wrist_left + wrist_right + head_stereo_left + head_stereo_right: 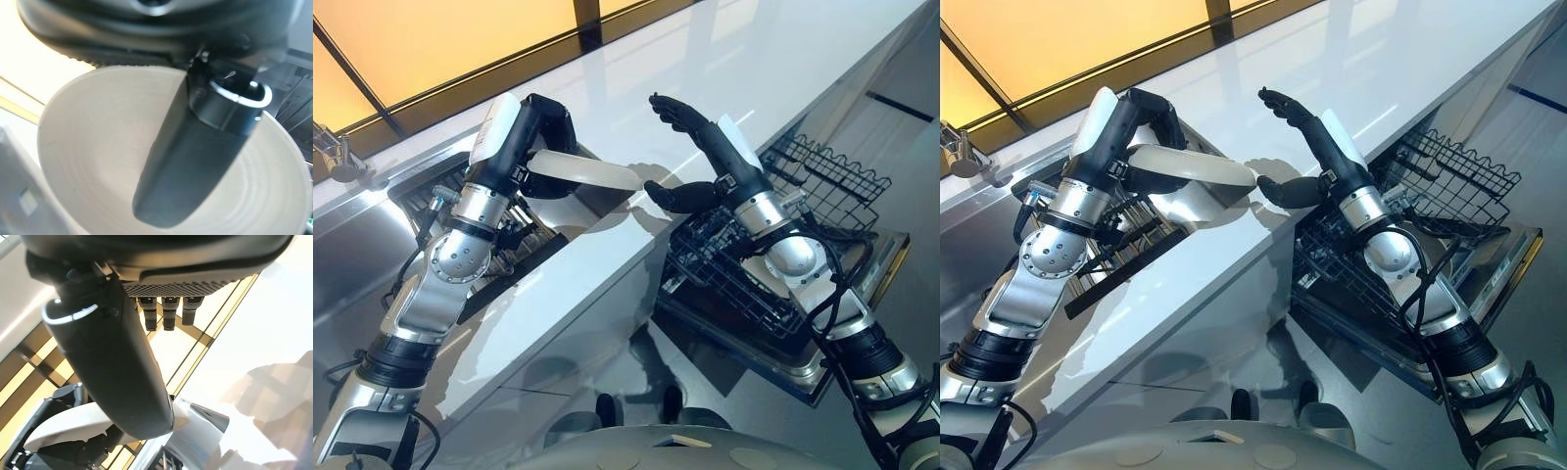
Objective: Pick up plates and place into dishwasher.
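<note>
item: plate (pixel 582 172), cream, held upright above the desk's (pixel 607 264) front edge, my left hand (pixel 524 132) clamped on its rim, thumb across the face. right hand (pixel 700 147): fingers apart, thumb touching the far rim, likely to take it over. dishwasher rack (pixel 744 274) open below the desk's right end; nothing seems to bar the way.

A glossy white tabletop (pixel 724 69) runs beneath both hands. Beyond them, dark-framed window panes (pixel 431 39) glow warm amber. Below lies a reflective grey floor (pixel 607 362).
</note>
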Robot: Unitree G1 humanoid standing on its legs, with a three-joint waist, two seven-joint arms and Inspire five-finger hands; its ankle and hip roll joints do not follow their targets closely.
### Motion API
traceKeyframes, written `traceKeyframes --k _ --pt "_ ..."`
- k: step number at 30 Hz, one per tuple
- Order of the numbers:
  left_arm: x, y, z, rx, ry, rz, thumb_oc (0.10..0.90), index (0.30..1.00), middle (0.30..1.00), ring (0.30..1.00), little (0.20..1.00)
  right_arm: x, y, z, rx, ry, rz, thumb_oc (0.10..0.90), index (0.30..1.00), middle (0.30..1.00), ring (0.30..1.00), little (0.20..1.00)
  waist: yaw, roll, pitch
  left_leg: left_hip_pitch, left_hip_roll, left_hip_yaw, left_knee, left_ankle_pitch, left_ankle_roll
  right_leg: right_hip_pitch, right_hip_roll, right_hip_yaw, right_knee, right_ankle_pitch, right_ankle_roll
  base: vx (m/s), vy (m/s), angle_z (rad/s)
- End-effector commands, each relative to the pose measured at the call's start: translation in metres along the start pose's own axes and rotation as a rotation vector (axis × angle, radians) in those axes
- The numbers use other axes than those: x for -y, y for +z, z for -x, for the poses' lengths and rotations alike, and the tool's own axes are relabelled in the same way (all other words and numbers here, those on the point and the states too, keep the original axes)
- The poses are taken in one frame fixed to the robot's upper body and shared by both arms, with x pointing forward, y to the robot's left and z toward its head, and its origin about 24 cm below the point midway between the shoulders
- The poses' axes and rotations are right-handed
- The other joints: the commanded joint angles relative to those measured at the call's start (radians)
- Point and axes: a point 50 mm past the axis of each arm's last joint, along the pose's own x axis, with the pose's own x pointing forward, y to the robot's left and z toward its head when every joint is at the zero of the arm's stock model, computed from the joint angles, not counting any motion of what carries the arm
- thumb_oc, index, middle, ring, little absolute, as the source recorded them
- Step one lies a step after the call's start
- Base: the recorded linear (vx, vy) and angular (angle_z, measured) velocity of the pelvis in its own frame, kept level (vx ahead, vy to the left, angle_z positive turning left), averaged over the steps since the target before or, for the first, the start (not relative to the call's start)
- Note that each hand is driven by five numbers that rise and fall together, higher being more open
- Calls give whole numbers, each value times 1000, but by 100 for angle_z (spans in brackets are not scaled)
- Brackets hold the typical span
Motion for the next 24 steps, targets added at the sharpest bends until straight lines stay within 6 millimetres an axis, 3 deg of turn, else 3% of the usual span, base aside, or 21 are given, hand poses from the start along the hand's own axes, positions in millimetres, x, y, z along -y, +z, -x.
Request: traceKeyframes --k 1,12,24 --pt "-40 30 -23 193 186 -115 100 300 300 300 200 15 35 -14 193 -99 27 800 900 900 900 900 -8 -34 -126 -19 -34 71 2 -52 -26 4 2 -4 35 -56 84 0 0 0" --pt "-43 31 -24 198 198 -125 100 300 300 300 200 12 40 -18 208 -46 30 800 900 900 900 900 -4 -34 -134 -26 -32 63 2 -48 -29 1 3 -3 34 -54 84 0 0 0" --pt "-28 39 -34 221 148 -46 100 300 300 300 200 -5 70 -26 355 93 -102 800 900 900 900 900 -7 -38 -140 -30 -38 44 2 -47 -25 -4 14 21 37 -56 79 -2 0 1"
